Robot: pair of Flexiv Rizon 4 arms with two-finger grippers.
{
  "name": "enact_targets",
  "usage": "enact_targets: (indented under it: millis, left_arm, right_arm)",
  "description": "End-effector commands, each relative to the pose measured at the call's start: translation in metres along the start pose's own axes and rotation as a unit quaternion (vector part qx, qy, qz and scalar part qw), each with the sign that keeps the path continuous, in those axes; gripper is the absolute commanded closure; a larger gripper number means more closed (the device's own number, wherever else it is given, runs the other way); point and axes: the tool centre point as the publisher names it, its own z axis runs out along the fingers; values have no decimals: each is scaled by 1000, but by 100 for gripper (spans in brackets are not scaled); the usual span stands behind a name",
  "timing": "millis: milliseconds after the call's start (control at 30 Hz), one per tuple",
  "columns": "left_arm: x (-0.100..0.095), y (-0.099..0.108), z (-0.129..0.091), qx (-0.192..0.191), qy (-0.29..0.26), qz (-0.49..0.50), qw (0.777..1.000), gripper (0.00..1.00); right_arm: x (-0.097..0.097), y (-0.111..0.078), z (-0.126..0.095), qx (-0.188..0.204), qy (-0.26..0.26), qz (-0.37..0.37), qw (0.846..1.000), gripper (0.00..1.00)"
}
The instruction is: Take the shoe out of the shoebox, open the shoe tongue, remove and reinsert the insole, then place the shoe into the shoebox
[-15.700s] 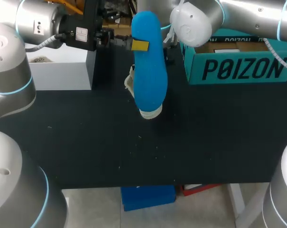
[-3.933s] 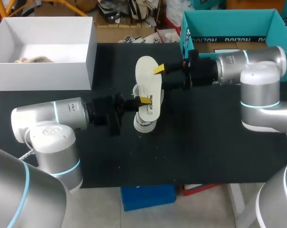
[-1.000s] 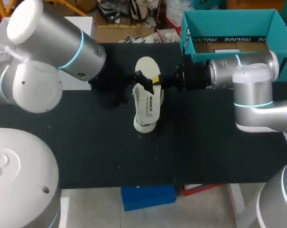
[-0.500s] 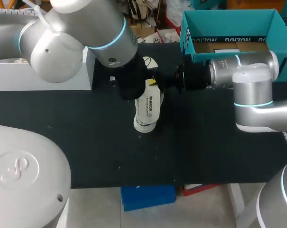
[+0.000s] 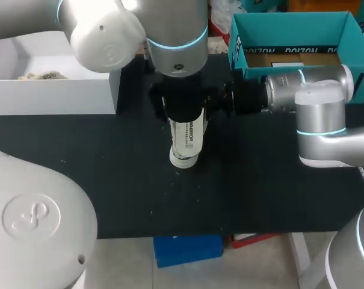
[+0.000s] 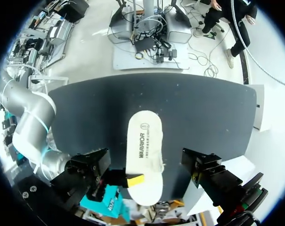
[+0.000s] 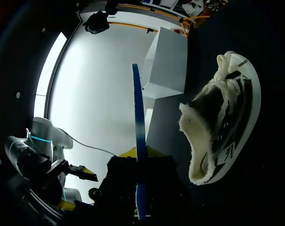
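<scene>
**Head and wrist views.** The insole [image 6: 144, 134] is being gripped at one long edge by the right tool [image 6: 134, 179], which is clenched on it. The insole is being held just above the shoe [image 7: 223, 123]. The shoe is resting near the middle of the black table [image 5: 109, 186], with its opening facing the insole. The left tool [image 6: 144, 162] is being held directly over the insole with its fingers spread wide. They are apparently touching nothing, though the fingertips are being shown only in part. The teal shoebox [image 5: 290, 57] is standing at the table's far right corner, well apart from the shoe. A white box [image 5: 55, 93] is standing at the far left.
</scene>
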Motion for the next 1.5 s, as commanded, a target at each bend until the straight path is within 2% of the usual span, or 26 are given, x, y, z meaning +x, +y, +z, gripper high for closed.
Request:
enact_targets:
  millis: [33,433,767,800,1367,1500]
  left_arm:
    - [-5,2,1,1,57,0,998,0]
    - [-7,8,3,7,37,-3,999,0]
    - [-4,29,7,8,26,-7,1000,0]
    - [-2,42,9,9,22,-8,1000,0]
    - [5,135,16,-4,20,-10,1000,0]
    - [5,151,19,-6,16,-5,1000,0]
  right_arm:
    - [0,-1,1,-1,0,0,1000,100]
    - [0,-1,1,-1,0,0,1000,100]
    - [0,-1,1,-1,0,0,1000,100]
    - [0,-1,1,-1,0,0,1000,100]
    - [0,-1,1,-1,0,0,1000,100]
    - [0,-1,1,-1,0,0,1000,100]
